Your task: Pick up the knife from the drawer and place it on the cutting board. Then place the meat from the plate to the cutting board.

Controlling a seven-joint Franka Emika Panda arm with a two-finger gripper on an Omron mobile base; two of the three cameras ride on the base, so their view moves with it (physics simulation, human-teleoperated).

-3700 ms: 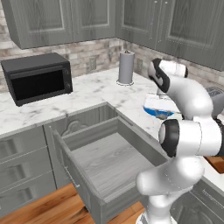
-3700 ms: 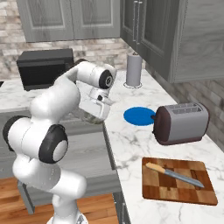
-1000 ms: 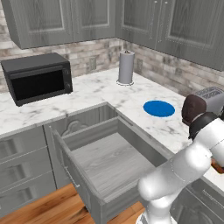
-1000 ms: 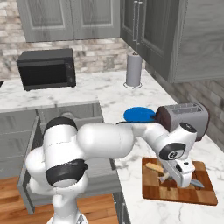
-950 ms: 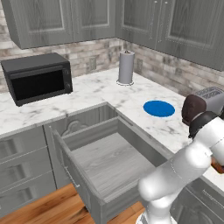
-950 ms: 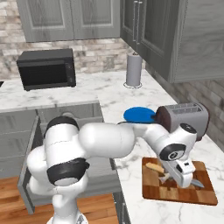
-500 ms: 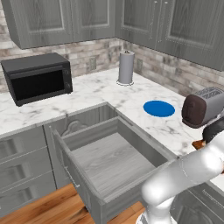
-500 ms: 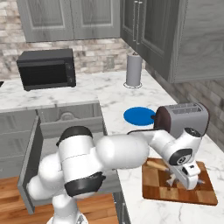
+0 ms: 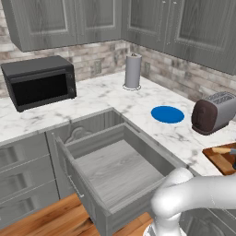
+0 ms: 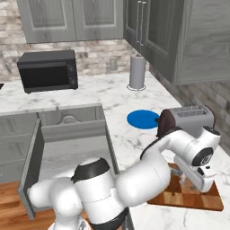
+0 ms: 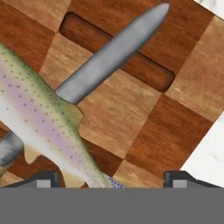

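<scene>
**Fish and knife both down on the board**

The speckled olive-green and white fish-shaped meat (image 11: 41, 118) lies across the silver-bladed knife (image 11: 109, 54) on the reddish-brown butcher-block cutting board (image 11: 144, 127). Gripper (image 11: 109, 179) fingers spread apart, nothing held (blue round plate (image 9: 167, 114) bare). Only retreat looks left.

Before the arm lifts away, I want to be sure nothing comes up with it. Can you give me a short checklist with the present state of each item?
1. Meat lying on the cutting board: ok, it rests across the knife.
2. Knife on the board: ok, the blade lies flat on the wood.
3. Gripper let go of the meat: ok, its fingertips stand wide apart, though the tail sits between them.
4. Plate emptied: ok, bare blue.
5. Drawer shut: not ok, it stands open.
6. Toaster clear of the arm: ok, there is open space between them.
</scene>
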